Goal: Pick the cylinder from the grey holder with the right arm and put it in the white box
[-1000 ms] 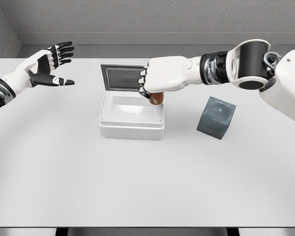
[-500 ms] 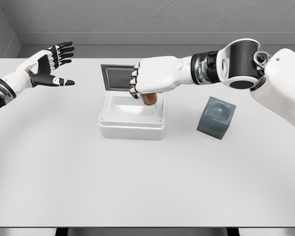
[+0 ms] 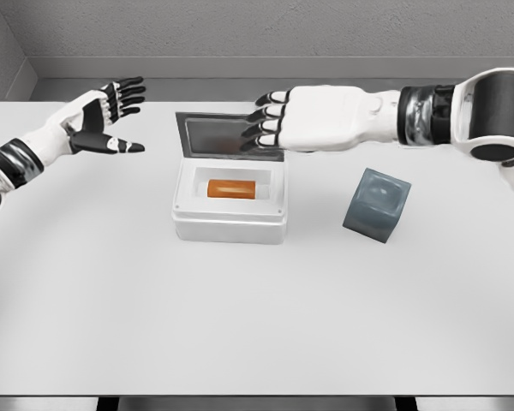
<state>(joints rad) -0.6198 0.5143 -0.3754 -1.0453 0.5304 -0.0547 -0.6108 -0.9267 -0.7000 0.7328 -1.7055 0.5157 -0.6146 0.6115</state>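
Note:
The orange-brown cylinder lies on its side inside the white box, near the middle of the table. My right hand hovers above the box's back edge, in front of its raised dark lid, with fingers spread and nothing in them. The grey holder stands tilted to the right of the box, with nothing in it. My left hand is held up open at the far left of the table.
The white table stretches wide in front of the box. A grey wall runs along the back, and the table's front edge is at the bottom of the view.
My right hand opened and let go of the cylinder, which now lies in the box. The hand rose and drew back to the right. My left hand shifted slightly right.

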